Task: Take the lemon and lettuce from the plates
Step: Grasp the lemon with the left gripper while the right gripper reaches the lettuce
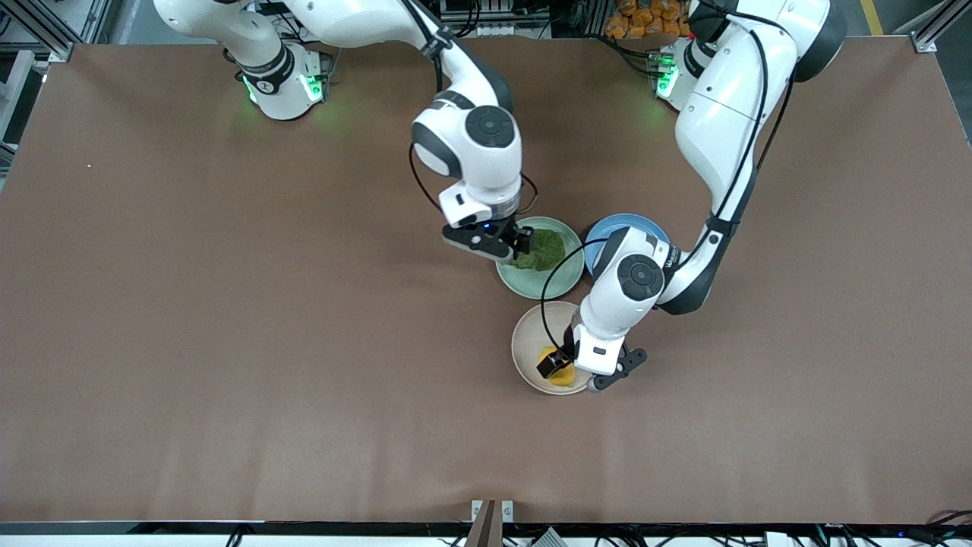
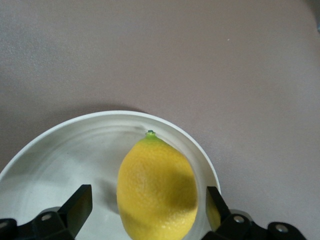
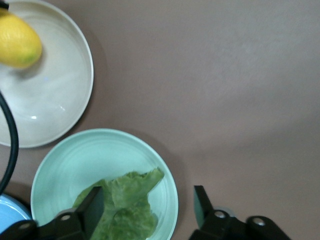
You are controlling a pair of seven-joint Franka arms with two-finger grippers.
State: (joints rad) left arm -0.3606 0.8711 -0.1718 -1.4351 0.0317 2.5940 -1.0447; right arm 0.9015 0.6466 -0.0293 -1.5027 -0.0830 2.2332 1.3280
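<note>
The left claw (image 1: 563, 370) is spread wide around the lemon (image 2: 156, 189), fingers (image 2: 77, 205) clear of it on both sides, low in the beige plate (image 1: 528, 343) at lower centre of the front view. The right claw (image 1: 507, 245) is also spread, over the mint plate's (image 1: 541, 284) rim, one finger above the lettuce (image 1: 541, 252). A blue plate (image 1: 601, 229) sits beside it on the counter (image 1: 228, 342).

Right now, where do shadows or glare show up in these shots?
Left wrist view: shadow crosses the lemon and falls on the beige plate. Right wrist view: small glints on that plate, soft shadow beside the mint plate. Front view: even light, green base glow.
</note>
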